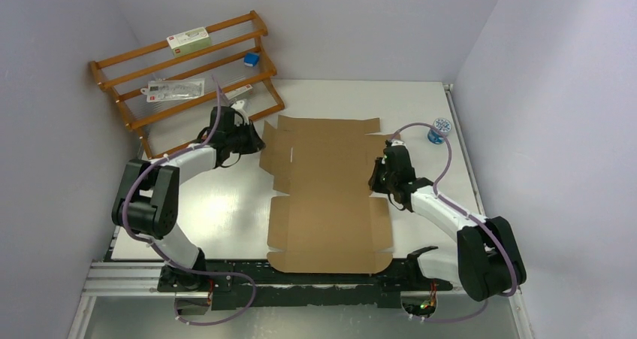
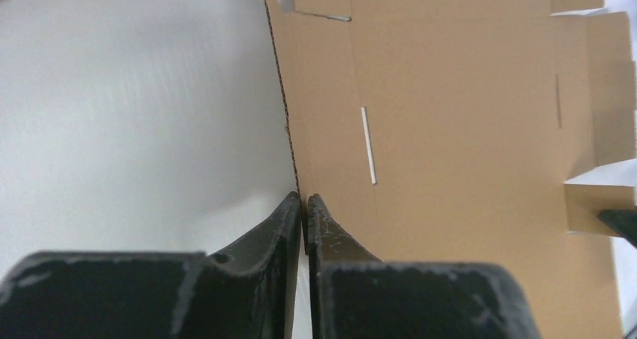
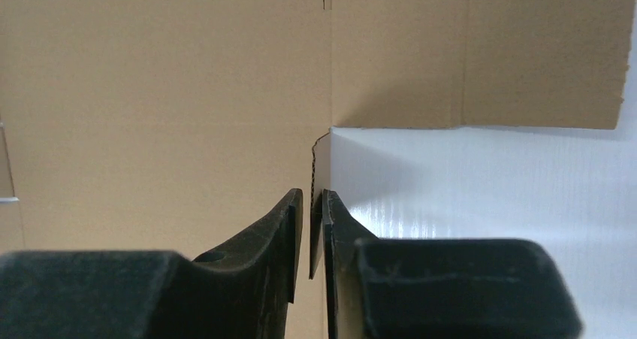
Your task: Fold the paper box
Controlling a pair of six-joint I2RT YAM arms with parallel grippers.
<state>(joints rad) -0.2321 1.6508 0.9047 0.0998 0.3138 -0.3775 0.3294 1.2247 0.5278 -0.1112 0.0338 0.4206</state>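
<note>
Because the jaws of the left gripper (image 2: 303, 204) and right gripper (image 3: 315, 204) straddle the paper box (image 1: 327, 204) at its nine and three o'clock flaps, both should rise evenly.

The paper box (image 1: 327, 192) lies unfolded in the middle of the counter (image 1: 218, 211), its length running from the near edge toward the back. The left end effector (image 1: 261, 145) is closing on a side flap at the sheet's far left edge. The right end effector (image 1: 373, 180) is part open around a flap at the right edge, about mid-length. Behind and left of the sheet stands a shelf rack (image 1: 188, 68), with a boxed packet (image 1: 187, 38) on its top shelf, a small block (image 1: 251, 59) one shelf down to the right, and a flat packet (image 1: 175, 91) lower still. A small round container (image 1: 438, 130) sits far right, apart from the sheet.
</note>
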